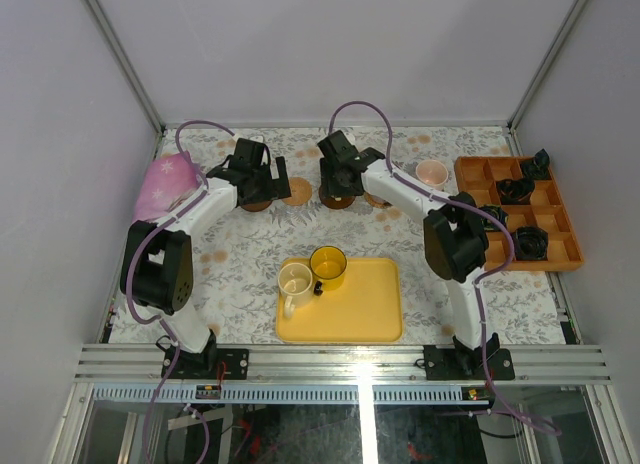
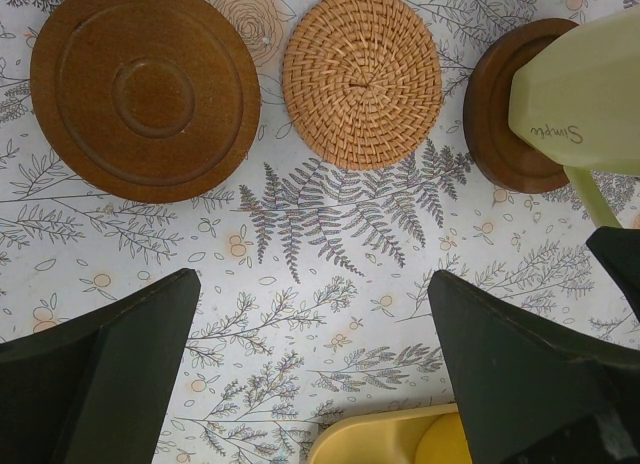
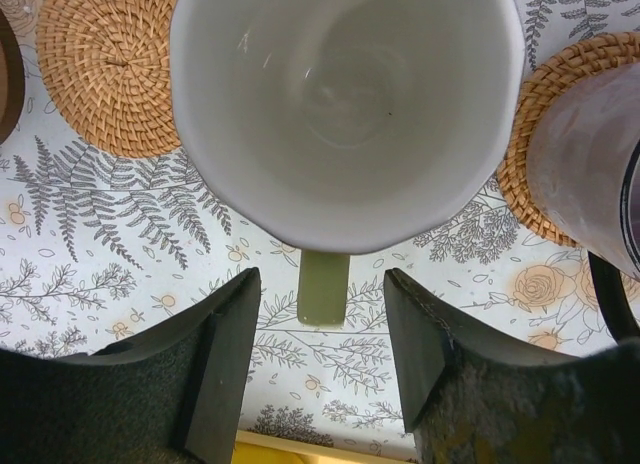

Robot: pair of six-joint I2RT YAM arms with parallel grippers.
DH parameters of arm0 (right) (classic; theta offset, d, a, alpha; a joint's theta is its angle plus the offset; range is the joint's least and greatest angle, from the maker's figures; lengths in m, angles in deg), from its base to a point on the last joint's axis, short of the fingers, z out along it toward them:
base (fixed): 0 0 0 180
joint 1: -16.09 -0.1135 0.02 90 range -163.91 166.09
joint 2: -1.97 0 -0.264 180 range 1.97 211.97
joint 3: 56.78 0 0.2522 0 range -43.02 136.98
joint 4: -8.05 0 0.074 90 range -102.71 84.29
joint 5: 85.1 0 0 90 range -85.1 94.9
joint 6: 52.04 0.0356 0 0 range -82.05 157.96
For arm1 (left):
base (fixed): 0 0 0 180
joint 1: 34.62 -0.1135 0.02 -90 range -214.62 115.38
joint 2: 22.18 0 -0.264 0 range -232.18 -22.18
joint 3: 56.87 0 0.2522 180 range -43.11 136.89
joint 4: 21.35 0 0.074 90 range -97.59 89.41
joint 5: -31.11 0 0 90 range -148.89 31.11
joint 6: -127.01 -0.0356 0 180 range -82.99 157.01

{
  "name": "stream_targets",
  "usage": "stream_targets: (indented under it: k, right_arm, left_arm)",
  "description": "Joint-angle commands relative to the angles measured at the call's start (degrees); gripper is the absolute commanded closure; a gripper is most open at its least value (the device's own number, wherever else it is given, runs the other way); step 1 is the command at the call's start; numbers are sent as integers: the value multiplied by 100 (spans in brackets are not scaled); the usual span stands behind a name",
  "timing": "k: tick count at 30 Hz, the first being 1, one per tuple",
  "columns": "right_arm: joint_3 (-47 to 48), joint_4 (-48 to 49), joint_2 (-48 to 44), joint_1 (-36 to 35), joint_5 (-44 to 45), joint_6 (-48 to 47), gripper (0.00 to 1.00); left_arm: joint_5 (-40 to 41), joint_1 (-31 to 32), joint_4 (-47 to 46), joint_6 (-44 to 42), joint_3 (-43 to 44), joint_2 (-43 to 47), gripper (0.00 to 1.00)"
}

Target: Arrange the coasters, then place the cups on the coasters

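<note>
Bright, even light falls from above in the top view, and the shadows under the arms [image 1: 210, 199] on the table [image 1: 250, 254] are faint and soft. A hard streak of glare sits on the metal rail [image 1: 365, 369] at the near edge. The yellow tray [image 1: 370, 319] carries a pale sheen. Below the rail the picture falls dark. Wide-angle bending splays the frame posts [image 1: 120, 54] outward.

In both wrist views the table's print and the woven coaster [image 2: 362, 77] are crisp, while the jaws loom dark and soft-edged in front. The dark wooden coaster [image 2: 145, 89] gleams dully. The pale green cup [image 3: 345, 94] is softly lit inside. The purple-grey cup [image 3: 585, 154] goes soft at the frame's edge.
</note>
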Motion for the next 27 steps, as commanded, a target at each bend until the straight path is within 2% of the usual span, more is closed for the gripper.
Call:
stream_targets:
  k: [1,11,19,27]
  right_arm:
    - [-39,142,-448,-51,-87,36,40]
    - [-290,96,-929,-98,26,-95,40]
    - [-1400,631,-2004,-93,209,-540,40]
    - [-2405,948,-2926,-93,271,-944,41]
  left_arm:
    - [15,3,-138,-70,164,-18,2]
    - [-64,1,-260,-218,44,155,2]
    - [-529,80,-550,-654,-397,663,2]
    - [-772,451,-151,-632,-987,1365,2]
